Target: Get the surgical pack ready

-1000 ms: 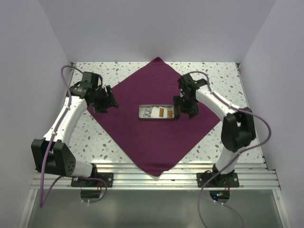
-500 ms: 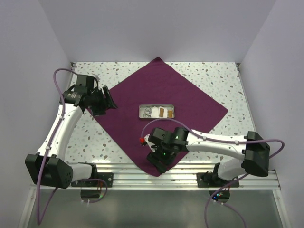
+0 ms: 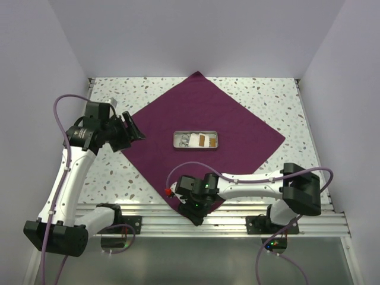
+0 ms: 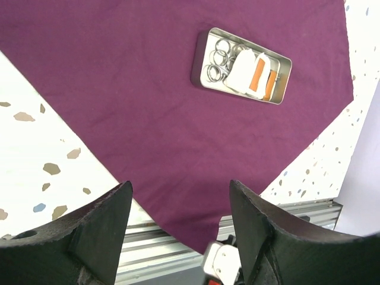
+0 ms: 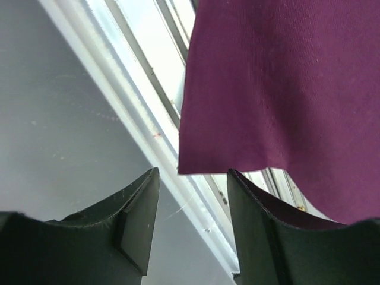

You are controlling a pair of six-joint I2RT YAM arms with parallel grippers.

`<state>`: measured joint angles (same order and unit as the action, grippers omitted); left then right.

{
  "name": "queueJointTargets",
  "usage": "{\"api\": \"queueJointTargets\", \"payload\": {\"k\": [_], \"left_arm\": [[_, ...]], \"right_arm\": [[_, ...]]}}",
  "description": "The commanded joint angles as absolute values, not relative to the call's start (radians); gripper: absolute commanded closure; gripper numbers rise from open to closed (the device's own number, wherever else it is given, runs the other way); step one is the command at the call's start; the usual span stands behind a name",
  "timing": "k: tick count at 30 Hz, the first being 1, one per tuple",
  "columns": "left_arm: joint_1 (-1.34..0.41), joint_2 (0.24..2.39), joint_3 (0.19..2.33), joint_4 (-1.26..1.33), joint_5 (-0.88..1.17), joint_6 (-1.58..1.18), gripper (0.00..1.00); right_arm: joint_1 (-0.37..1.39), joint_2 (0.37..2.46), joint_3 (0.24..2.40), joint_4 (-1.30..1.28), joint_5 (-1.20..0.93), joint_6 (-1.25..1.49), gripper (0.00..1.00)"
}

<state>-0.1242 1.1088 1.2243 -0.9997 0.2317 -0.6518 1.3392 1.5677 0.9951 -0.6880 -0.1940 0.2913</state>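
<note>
The surgical pack (image 3: 208, 113) is lying spread as a diamond, the tray (image 3: 196, 140) sitting at its centre. Nearside of the tray, your right gripper (image 5: 193, 178) is straddling the overhanging corner, jaws apart, pinching nothing. You should be seating the hem deep between them before closing. Left of the tray, your left gripper (image 4: 179, 187) is hovering wide open.

White arm links (image 3: 74, 172), black joints (image 3: 300, 190), purple cables (image 3: 57, 105), black end effectors (image 4: 181, 189) (image 5: 193, 175).
</note>
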Motion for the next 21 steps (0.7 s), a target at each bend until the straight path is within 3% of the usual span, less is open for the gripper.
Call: {"api": "queueJointTargets", "payload": {"k": [1,5,9,13,21], "left_arm": [[-0.114,1.072,1.206,-1.031,0.245,-0.672,0.3],[-0.114,1.058,1.189,-1.031,0.248,-0.676,0.3],[-0.114,1.054,1.181,-1.028,0.249,-0.676,0.3],[-0.114,1.06,1.18,-1.023,0.245,-0.669,0.3],[-0.114,1.123,1.198,-1.002,0.259,-0.632,0.3]], "right_arm": [[1.348,1.6,0.986,-0.626,-0.172,0.284,0.47],[1.35,1.632,1.003,-0.623,-0.161,0.276,0.51],[1.351,1.637,1.038,-0.652,-0.117,0.276,0.65],[1.35,1.574,1.063,-0.683,-0.029,0.296,1.0],[1.318,1.502,1.218,-0.762,0.158,0.302,1.0]]}}
